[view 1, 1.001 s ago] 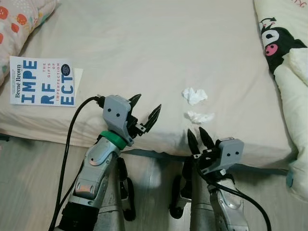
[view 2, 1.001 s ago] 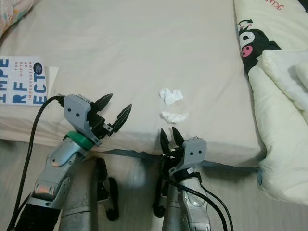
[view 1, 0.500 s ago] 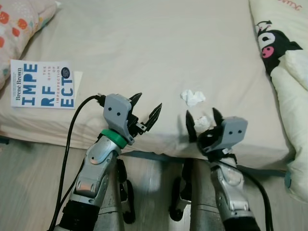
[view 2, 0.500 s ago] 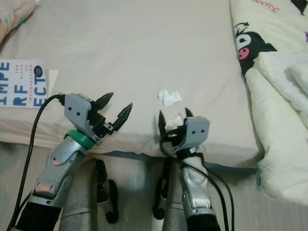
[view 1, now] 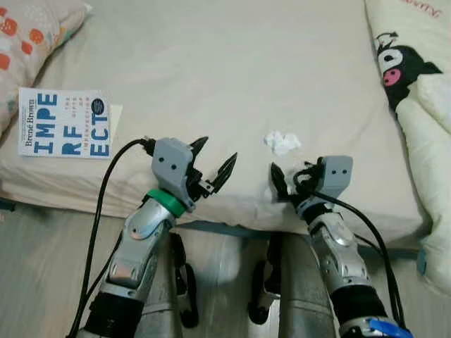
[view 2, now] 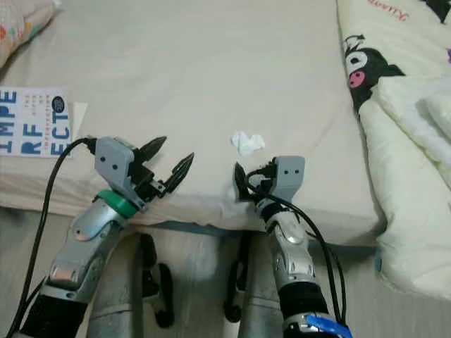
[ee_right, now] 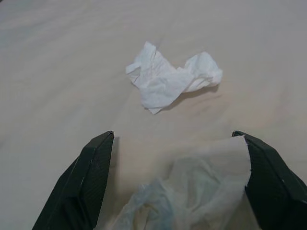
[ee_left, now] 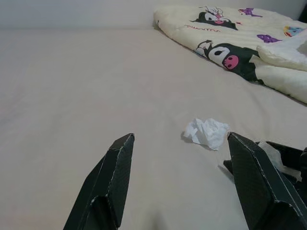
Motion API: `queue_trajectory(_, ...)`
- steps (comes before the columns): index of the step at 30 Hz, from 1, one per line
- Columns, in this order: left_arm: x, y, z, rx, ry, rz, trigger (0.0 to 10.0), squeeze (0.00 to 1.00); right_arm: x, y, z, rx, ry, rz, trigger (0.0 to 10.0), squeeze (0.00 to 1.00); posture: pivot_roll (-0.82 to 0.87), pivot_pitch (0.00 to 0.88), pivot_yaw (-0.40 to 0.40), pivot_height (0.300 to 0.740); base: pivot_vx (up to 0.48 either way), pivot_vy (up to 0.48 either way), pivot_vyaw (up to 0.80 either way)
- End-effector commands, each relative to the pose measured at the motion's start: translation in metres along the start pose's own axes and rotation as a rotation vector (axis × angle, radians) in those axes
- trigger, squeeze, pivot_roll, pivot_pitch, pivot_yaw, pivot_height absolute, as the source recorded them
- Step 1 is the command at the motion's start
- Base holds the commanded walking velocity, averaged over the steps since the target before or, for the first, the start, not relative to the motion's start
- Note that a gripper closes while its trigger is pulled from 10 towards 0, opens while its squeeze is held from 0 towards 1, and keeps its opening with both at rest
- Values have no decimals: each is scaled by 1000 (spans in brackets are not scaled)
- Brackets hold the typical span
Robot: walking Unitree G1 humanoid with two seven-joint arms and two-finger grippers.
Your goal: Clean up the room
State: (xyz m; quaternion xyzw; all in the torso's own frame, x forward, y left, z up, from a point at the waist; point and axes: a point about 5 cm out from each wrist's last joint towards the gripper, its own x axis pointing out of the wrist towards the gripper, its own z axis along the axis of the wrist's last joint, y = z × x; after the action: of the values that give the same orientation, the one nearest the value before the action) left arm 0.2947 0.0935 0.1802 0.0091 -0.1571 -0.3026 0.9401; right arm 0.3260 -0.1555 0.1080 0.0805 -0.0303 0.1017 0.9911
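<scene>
2 crumpled tissues lie near the front edge of the bed: my right gripper has its fingers spread wide around the nearer tissue but is not yet closed on it, and the farther tissue is just beyond. My left gripper hovers open over the same edge, holding nothing. I judge the cleanup is at its beginning, because both tissues and the book at the left edge are not picked up.
</scene>
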Motion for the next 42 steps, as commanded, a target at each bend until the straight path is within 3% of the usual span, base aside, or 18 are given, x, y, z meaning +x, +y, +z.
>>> queue_trajectory(1,-4,-3,-6,-6,27,-11,10000,0,-11,2,-27,20,133,17,10000,0,52,286,69,600,0,0,0)
queue_trajectory(7,-5,-3,-6,0,27,-20,10000,0,-20,13,-40,25,215,70,10000,0,50,282,67,600,0,0,0)
queue_trajectory(17,-4,-2,-5,4,23,-24,10000,0,-47,24,-50,27,207,42,10000,0,49,278,66,600,0,0,0)
queue_trajectory(18,-4,-3,-5,3,23,-24,10000,0,-48,22,-52,20,209,30,4863,0,49,278,66,600,0,0,0)
queue_trajectory(21,-4,-3,-5,3,23,-24,10000,0,-48,22,-52,20,209,30,4863,0,49,278,66,600,0,0,0)
queue_trajectory(22,-3,-3,-6,2,23,-26,10000,0,-49,20,-53,17,210,20,3843,0,49,278,66,600,0,0,0)
queue_trajectory(23,-3,-3,-6,2,23,-26,10000,0,-49,20,-53,17,210,20,3843,0,49,278,66,600,0,0,0)
queue_trajectory(24,-3,-4,-6,1,23,-28,10000,0,-49,19,-52,19,206,8,0,0,49,278,66,600,0,0,0)
queue_trajectory(42,-3,-7,-10,0,42,-67,10000,0,-49,10,-45,38,178,-52,0,0,42,276,75,600,0,0,0)
